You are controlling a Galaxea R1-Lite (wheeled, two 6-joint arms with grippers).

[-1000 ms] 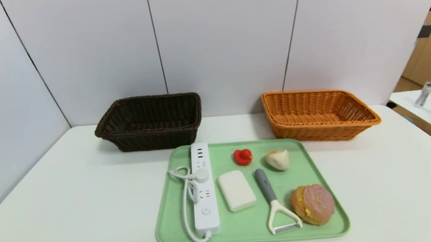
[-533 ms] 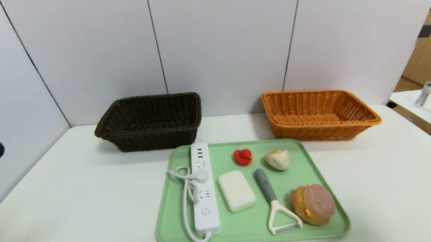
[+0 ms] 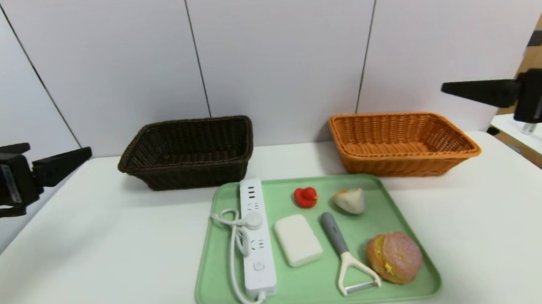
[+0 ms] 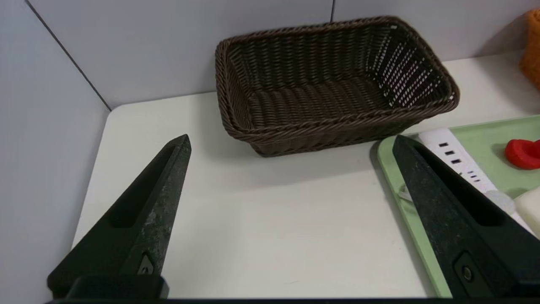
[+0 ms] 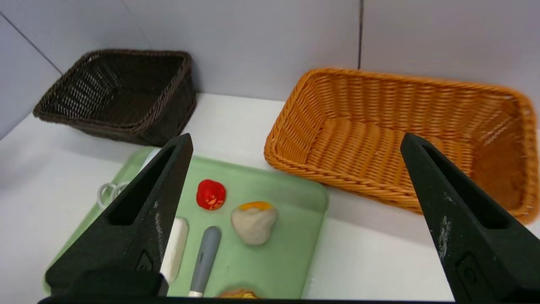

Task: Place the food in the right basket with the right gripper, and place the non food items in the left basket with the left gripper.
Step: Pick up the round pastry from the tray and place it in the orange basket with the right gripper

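Observation:
A green tray (image 3: 213, 280) holds a white power strip (image 3: 257, 239), a red toy duck (image 3: 305, 197), a white soap bar (image 3: 298, 239), a grey-handled peeler (image 3: 342, 247), a pale dumpling (image 3: 349, 201) and a pink burger bun (image 3: 394, 257). The dark brown basket (image 3: 191, 169) stands behind the tray on the left, the orange basket (image 3: 403, 162) on the right; both are empty. My left gripper (image 3: 80, 158) hovers open at the far left, above the table. My right gripper (image 3: 448, 88) hovers open at the far right, above the orange basket's right end.
The white table (image 3: 92, 260) has bare room on both sides of the tray. Grey wall panels close the back and left. A second table (image 3: 533, 143) with small items stands off to the right.
Both arms have come into view: the left gripper has moved in from the left edge, and the right gripper has appeared at the right. The objects on the tray have not moved.

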